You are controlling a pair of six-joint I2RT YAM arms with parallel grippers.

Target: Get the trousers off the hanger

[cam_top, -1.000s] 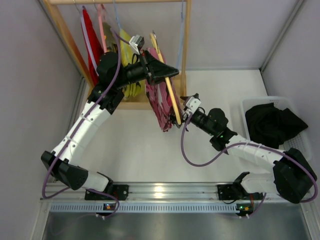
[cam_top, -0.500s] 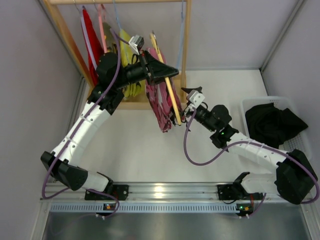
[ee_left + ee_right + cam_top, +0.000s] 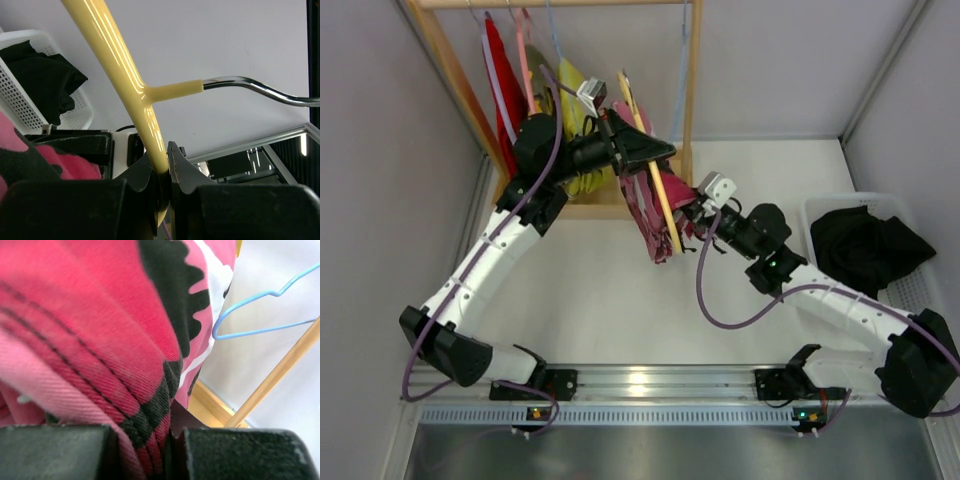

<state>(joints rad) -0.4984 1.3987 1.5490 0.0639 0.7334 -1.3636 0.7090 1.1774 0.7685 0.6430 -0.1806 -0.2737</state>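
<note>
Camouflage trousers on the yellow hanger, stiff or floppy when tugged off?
Probably floppy: the camouflage trousers hang in soft folds and bunch at the right gripper. Likely light, thin cloth. They may drag on the hanger, which the left gripper clamps.

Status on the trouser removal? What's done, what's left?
Done: the black trousers lie in the white basket. In hand: the left gripper clamps the yellow hanger, and the right gripper has its jaws closed on a fold of the camouflage trousers. Left: that pair is draped over the hanger and has to be pulled off. Roughly halfway.
</note>
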